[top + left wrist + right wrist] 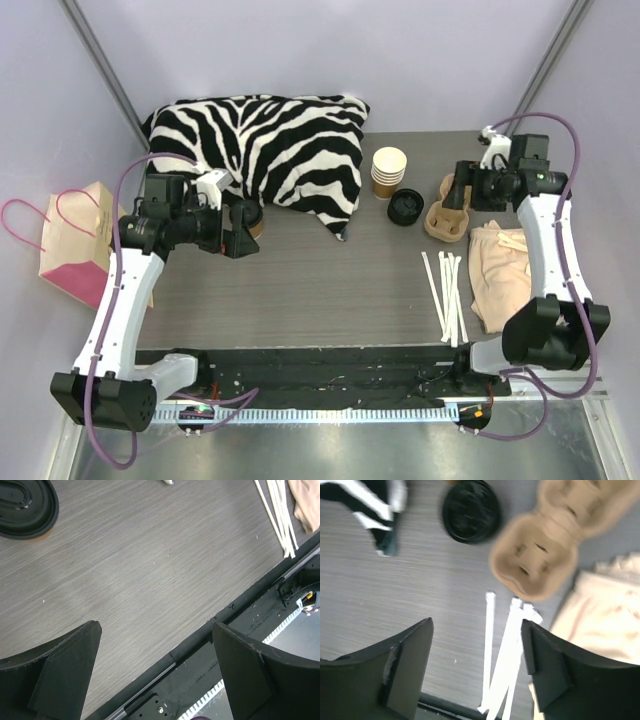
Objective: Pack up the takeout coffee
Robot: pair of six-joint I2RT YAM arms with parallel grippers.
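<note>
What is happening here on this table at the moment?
Two robot arms are packing a takeout coffee, and neither holds anything. The left gripper is open over the bare table, with the lidded takeout coffee close by, not between its fingers. The right gripper is open above the cardboard cup carrier. A pink paper bag waits at the far left.

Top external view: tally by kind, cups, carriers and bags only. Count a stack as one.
takeout coffee: 1
stack of lidless cups: 1
cup carrier: 1
paper bag: 1
Total: 4
</note>
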